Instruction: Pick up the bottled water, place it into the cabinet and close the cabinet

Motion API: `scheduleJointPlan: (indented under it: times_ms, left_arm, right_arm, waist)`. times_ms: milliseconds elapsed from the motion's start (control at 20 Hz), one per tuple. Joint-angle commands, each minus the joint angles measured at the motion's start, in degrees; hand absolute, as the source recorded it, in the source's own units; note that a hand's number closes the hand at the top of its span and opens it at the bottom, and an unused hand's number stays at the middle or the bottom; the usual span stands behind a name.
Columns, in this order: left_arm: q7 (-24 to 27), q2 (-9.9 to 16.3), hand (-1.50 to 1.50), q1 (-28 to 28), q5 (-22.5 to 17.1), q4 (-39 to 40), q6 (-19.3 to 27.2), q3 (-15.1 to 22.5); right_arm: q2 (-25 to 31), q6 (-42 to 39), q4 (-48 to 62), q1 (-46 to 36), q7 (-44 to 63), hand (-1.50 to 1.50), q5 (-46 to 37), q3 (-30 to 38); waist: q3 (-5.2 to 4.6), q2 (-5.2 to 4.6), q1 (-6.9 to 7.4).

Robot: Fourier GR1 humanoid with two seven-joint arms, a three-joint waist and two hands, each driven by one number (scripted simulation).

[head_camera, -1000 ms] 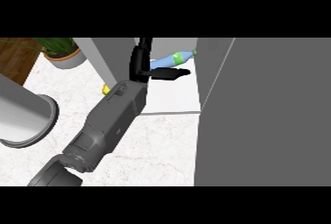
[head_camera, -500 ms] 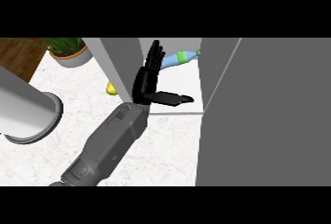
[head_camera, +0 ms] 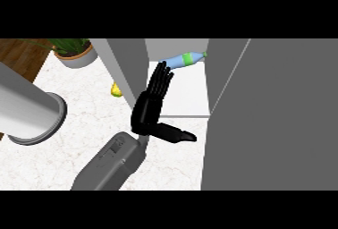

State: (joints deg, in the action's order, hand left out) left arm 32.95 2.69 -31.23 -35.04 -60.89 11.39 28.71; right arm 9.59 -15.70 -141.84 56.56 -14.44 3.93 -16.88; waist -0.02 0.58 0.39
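The one hand point(head_camera: 150, 109) in view is black, on a grey forearm point(head_camera: 109, 165) that comes up from the lower edge of the head view. Which of the robot's hands it is cannot be told from this view alone. Its fingers point(head_camera: 160, 79) are straight and held together, pointing up toward the far side of the bench point(head_camera: 73, 120), and its thumb point(head_camera: 175, 133) sticks out sideways to the right. It holds nothing.

The fingertips lie just short of the bottled water point(head_camera: 183, 60), which rests on its side on the white shelf point(head_camera: 185, 98) inside the cabinet point(head_camera: 264, 112), at the back of the opening. The bottle is pale blue with a green label, its cap end toward the right.

The hand lies along the edge of a grey upright panel point(head_camera: 127, 67) at the left of the opening. A broad grey face fills the right of the view.

To the left of the panel, a small yellow thing point(head_camera: 116, 91) shows partly on the white marbled bench. A potted plant point(head_camera: 73, 51) stands near the bench's far left corner. A large grey cylinder point(head_camera: 26, 112) crosses the left side.
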Motion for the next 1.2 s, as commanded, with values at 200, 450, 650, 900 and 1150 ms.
scheduleJointPlan:
  times_ms: [200,450,650,900,1150]
  left_arm:
    - [-4.5,7.1,1.5,15.3,0.2,-18.6,-0.6,4.2]
    - [-3.1,11.9,1.5,23.0,0.1,-25.0,-1.5,3.4]
    - [-2.7,15.3,-1.5,25.8,-1.4,-28.7,-1.6,-0.6]
    - [-2.7,21.0,-1.5,34.1,-5.5,-35.1,-5.6,-4.1]
    - [-4.6,22.8,-1.5,36.9,-10.9,-38.5,-7.1,-8.1]
  right_arm:
    - [8.4,-6.8,-6.2,3.0,-1.2,1.5,-4.3,0.4]
    - [12.6,-10.8,-8.3,5.2,-1.5,1.5,-9.4,-5.7]
    - [15.9,-12.4,-10.5,1.7,-2.1,1.5,-9.6,-3.9]
    - [16.7,-11.8,-11.7,1.6,-1.5,1.5,-13.3,-9.9]
    - [20.8,-14.5,-12.3,-0.9,1.8,1.5,-15.6,-17.8]
  waist:
    - [0.01,0.23,0.15]
    - [-0.08,0.41,-0.45]
    - [-0.1,0.14,-0.19]
    - [-0.2,0.3,-0.13]
    - [-0.48,0.54,0.61]
